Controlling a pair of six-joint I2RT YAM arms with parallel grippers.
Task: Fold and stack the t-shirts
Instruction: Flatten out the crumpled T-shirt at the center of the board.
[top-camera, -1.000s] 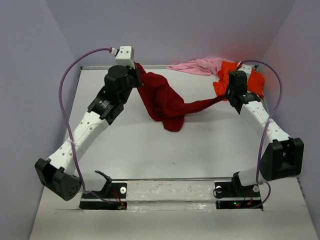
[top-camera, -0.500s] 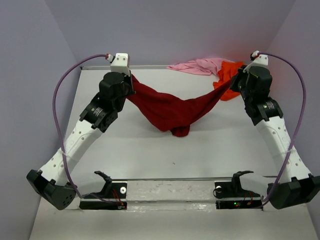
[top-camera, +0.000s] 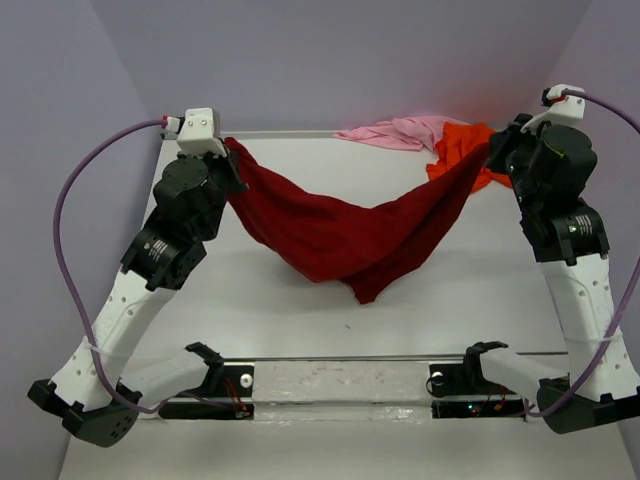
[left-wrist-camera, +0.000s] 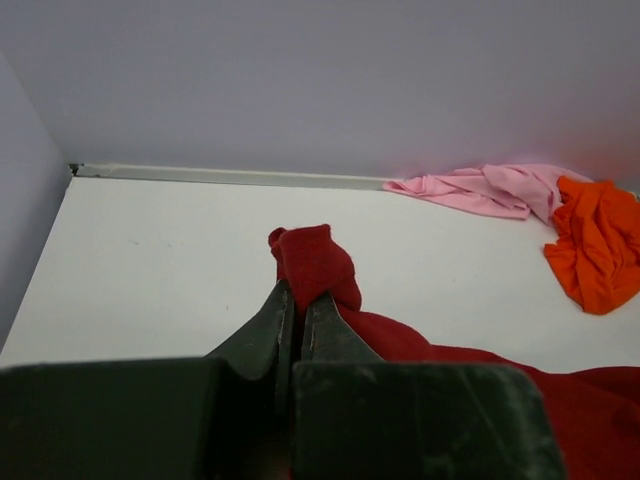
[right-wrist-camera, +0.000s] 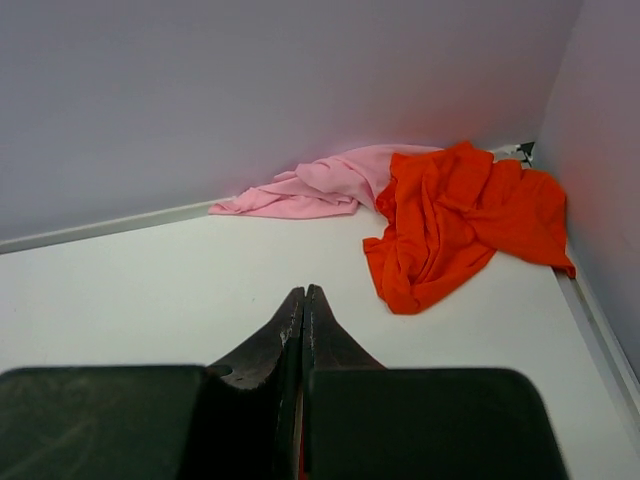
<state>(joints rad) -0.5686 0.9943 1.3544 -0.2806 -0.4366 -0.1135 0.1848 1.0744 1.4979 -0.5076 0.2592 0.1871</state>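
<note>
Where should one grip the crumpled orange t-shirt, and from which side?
Probably the bright orange cloth t-shirt by its near fold, from above, near side: walls close its back and right, the pale pink cloth t-shirt meets its left.

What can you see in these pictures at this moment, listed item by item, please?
Dark red t-shirt: one, dark red, stretched between the two grippers, its middle sagging towards the table.
Orange t-shirt: one, bright orange, crumpled in the far right corner.
Pink t-shirt: one, pale pink, crumpled against the back wall, just left of the orange t-shirt.
Table: one, white, under everything.
Arms: two, white and black; left arm on the left side, right arm on the right side.
Left gripper: one, black, shut on one end of the dark red t-shirt.
Right gripper: one, black, shut on the other end.
</note>
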